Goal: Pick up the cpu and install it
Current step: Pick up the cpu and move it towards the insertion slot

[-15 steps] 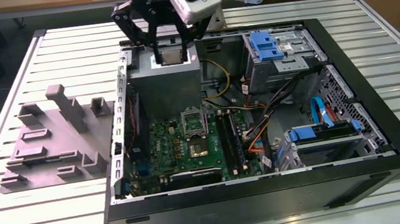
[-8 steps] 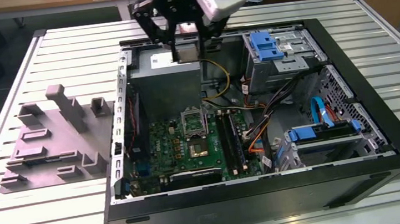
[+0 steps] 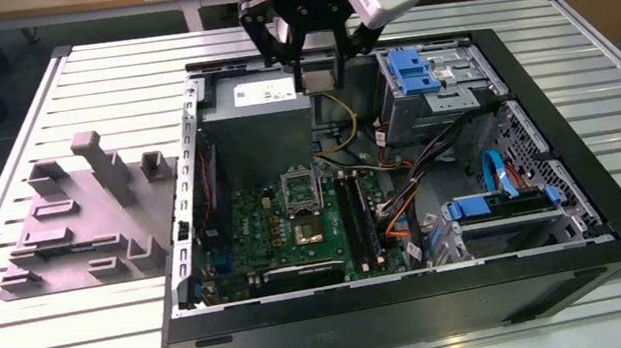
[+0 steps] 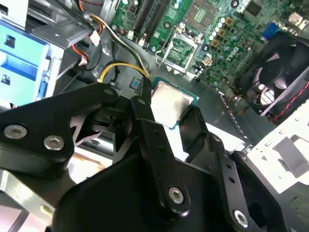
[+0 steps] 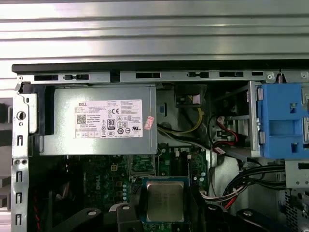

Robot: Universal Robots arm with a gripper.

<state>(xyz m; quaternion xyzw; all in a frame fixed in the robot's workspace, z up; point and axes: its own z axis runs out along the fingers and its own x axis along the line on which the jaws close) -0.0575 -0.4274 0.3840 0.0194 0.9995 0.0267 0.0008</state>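
Gripping cpu (image 4: 169, 101) by opposite edges with tool (image 4: 166, 110); held silvery top up over open computer case (image 3: 417, 310), near power supply (image 3: 258, 114).

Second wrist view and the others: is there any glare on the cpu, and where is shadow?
Second wrist view: the small silvery-grey square cpu has a pale sheen, no harsh glare; first wrist view: it looks dull; exterior view: the open black computer case is shadowed inside.
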